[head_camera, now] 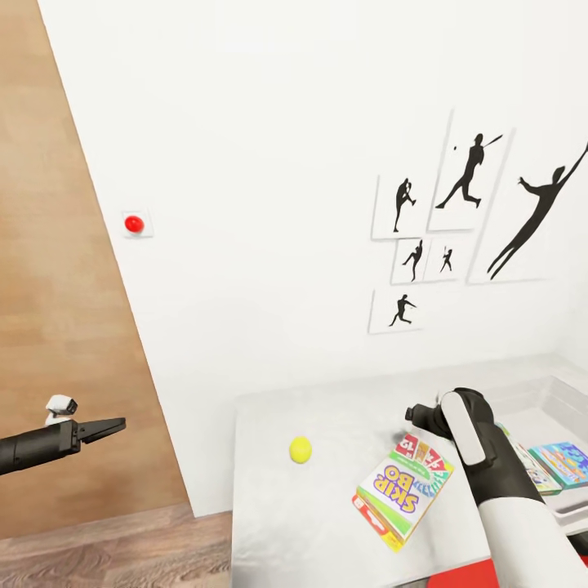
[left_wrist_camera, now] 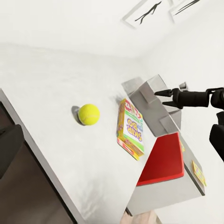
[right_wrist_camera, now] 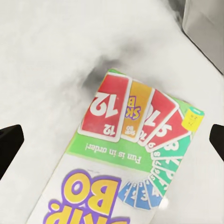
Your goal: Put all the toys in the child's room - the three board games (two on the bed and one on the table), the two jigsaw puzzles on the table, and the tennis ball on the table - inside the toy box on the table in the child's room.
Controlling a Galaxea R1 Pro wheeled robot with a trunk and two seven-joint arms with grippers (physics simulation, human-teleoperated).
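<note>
The Skip-Bo board game (head_camera: 404,490) lies flat on the pale grey table (head_camera: 278,523). My right gripper (head_camera: 415,416) hovers just above its far end, open; in the right wrist view the fingertips (right_wrist_camera: 10,144) stand wide on either side of the box (right_wrist_camera: 126,154) without touching it. The tennis ball (head_camera: 300,449) rests on the table left of the box, and it appears again (left_wrist_camera: 88,114) in the left wrist view. The toy box (head_camera: 563,392) at the right holds a green-blue board game (head_camera: 562,462). My left gripper (head_camera: 114,425) hangs open off the table's left side.
A white wall with black baseball silhouettes (head_camera: 469,175) and a small red knob (head_camera: 134,224) rises behind the table. A wood-panelled surface (head_camera: 49,245) and plank floor (head_camera: 122,547) lie to the left. A red chair (left_wrist_camera: 163,161) stands at the table's near side.
</note>
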